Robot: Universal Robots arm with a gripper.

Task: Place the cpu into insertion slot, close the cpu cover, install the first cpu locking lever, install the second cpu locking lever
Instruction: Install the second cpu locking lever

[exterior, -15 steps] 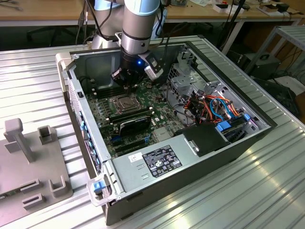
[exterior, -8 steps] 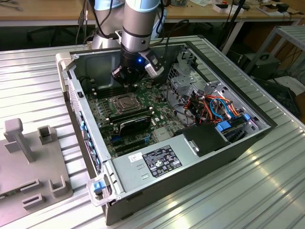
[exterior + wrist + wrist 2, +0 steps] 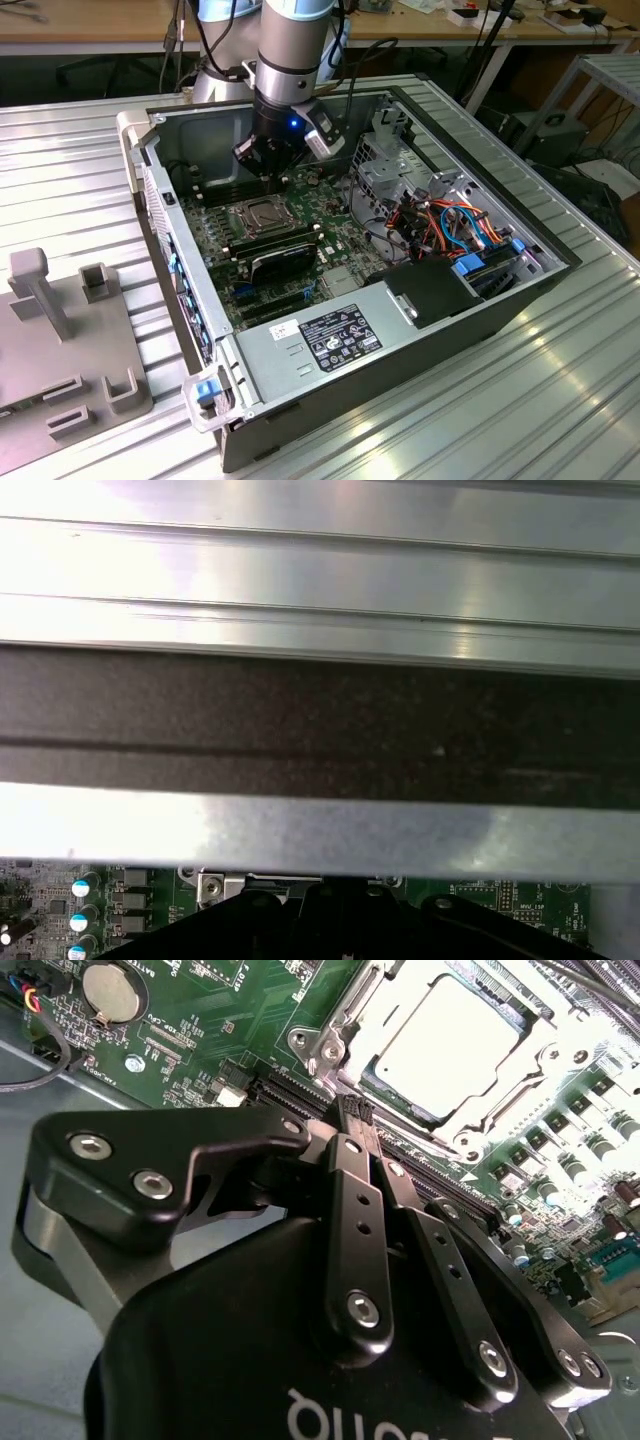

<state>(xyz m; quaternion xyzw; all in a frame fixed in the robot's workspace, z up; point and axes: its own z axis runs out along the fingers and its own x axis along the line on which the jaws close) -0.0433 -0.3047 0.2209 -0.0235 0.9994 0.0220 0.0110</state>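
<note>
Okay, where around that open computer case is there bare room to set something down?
The ribbed metal table lies bare in front of the computer case and along the exterior view's right. At the left, the grey fixture plate takes up the room. Inside the case it is crowded: the gripper hangs by the cpu, beside bundled cables.

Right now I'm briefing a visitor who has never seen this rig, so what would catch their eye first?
First, the open computer case on the ribbed metal table, with the arm's gripper lowered inside it, fingers closed together, just beyond the insertion slot. In the second wrist view, the silvery cpu sits in the socket, framed by the cpu cover, bright against the green board.
</note>
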